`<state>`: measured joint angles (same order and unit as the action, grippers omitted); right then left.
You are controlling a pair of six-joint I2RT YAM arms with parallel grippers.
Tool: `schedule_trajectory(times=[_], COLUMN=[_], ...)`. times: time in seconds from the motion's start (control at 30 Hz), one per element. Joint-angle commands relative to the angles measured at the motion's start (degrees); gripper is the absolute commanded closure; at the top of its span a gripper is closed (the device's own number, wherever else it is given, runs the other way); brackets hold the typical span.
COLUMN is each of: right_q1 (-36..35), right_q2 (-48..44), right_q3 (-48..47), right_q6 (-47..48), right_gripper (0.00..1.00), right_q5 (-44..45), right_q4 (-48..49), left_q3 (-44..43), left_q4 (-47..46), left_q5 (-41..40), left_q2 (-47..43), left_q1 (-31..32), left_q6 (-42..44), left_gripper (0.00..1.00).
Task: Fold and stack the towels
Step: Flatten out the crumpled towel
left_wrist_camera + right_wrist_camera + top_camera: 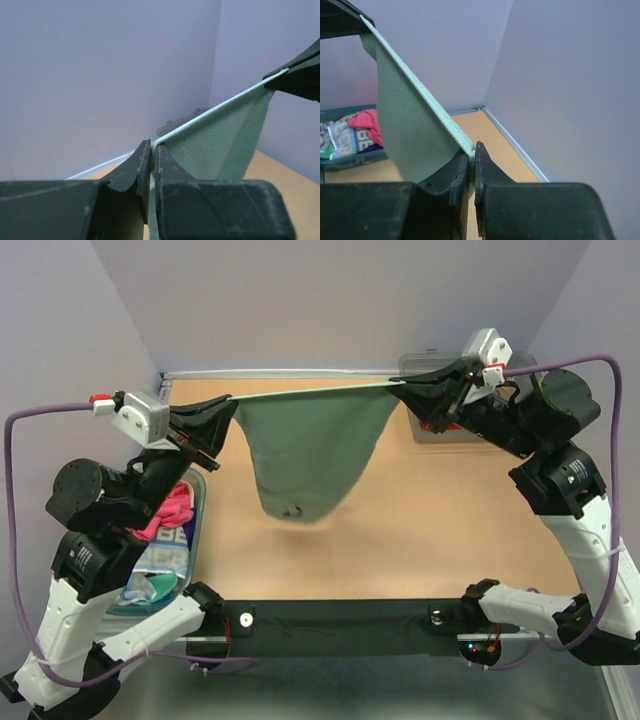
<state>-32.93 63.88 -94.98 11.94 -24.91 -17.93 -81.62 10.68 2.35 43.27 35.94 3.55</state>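
Note:
A teal towel (310, 450) hangs in the air over the wooden table, its top hem pulled taut between my two grippers. My left gripper (228, 400) is shut on the towel's left corner; in the left wrist view the hem (210, 112) runs out from between the pinched jaws of my left gripper (152, 147). My right gripper (410, 383) is shut on the right corner, and in the right wrist view the towel (410, 130) stretches up and left from my right gripper (473, 152). More towels lie in the bin at left: a magenta one (172, 512) and a striped lettered one (165, 545).
A blue-rimmed bin (198, 530) sits at the table's left edge beside my left arm. A clear grey plastic bin (425, 365) stands at the back right, partly behind my right gripper. Purple walls close in on the table (430, 530) at the back and sides.

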Motion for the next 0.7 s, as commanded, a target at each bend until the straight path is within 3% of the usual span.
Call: schedule_trajectory(times=[0.0,0.2,0.27,0.4,0.67], right_q1=[2.34,2.25,2.34,2.87,10.16], right_q2=[-1.74,5.54,9.05,22.29,43.05], right_q3=[-0.82,-2.23,-2.32,-2.31,-6.08], right_q6=[-0.87,-1.75,-1.4,2.98,3.52], right_gripper=[0.99,0.99,0.99,0.99,0.99], right_q5=[7.24,16.1,23.01,32.61,26.58], right_q4=[-1.75,-1.75,-1.67,-0.79,8.25], left_q3=[-1.26,2.25,3.4,6.64,0.44], left_q4=[-0.05,-3.02,-3.56,-9.25,-16.21], left_q5=[-6.04,-21.58,-27.1,-30.56,-31.09], left_q2=[-0.38,7.96,14.45,30.07,55.04], left_q1=[-1.49,-1.49,-1.58,-4.38,-12.9], left_q6=[2.16,1.02,0.84,-1.34,-4.94], left_gripper=[1.0,1.0,1.0,1.0,1.0])
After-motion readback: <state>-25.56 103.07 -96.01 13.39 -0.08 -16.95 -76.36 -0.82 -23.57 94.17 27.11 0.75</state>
